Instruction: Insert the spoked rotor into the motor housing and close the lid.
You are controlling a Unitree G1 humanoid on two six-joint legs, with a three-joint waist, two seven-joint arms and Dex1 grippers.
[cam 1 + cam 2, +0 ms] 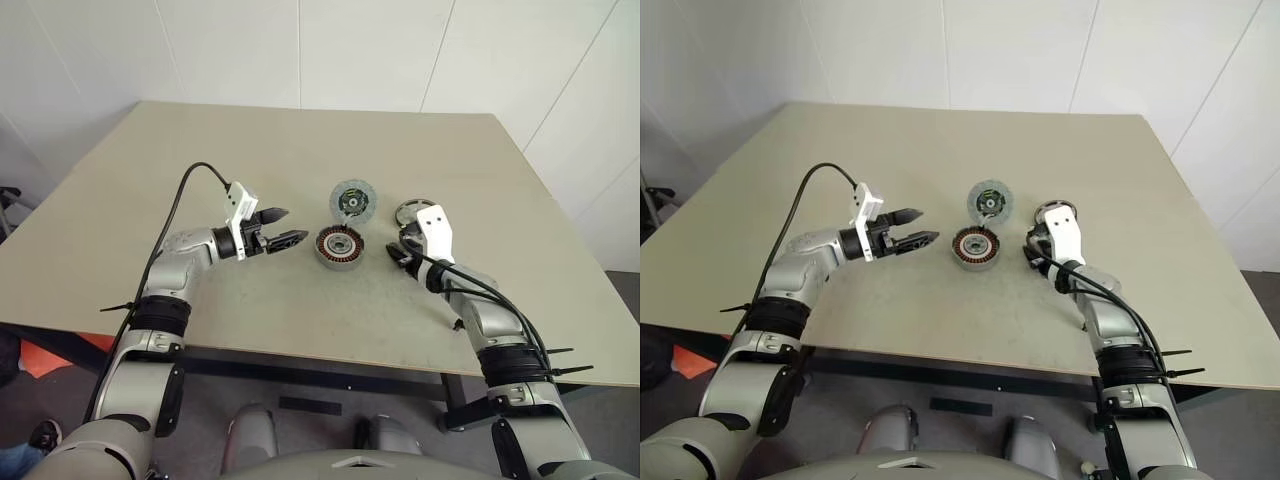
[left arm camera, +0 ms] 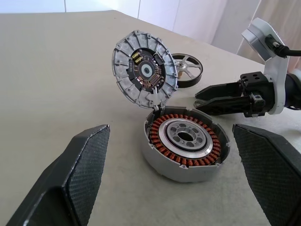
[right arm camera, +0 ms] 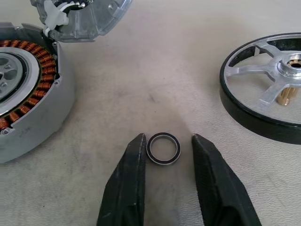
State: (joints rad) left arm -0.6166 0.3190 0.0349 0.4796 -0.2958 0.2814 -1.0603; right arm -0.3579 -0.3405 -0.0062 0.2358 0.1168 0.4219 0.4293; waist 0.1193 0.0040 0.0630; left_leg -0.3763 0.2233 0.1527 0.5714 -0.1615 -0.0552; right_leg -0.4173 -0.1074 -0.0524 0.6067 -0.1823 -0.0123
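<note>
The spoked rotor [image 3: 269,92] lies flat on the table [image 1: 250,140], at about 2 o'clock from the motor housing [image 1: 339,247]. It is round, so no side is favoured. The right gripper [image 3: 168,136] is much nearer, with the rotor at its 1 o'clock. Its jaws are narrow, straddling a small black ring [image 3: 163,148] without clamping it. The lid [image 1: 352,200] stands tilted open at the housing's 12 o'clock. The left gripper [image 1: 294,225] hovers at 9 o'clock, jaws wide and empty.

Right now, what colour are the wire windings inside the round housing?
Copper-orange, around a silver hub in the housing; clearest in the left wrist view.
</note>
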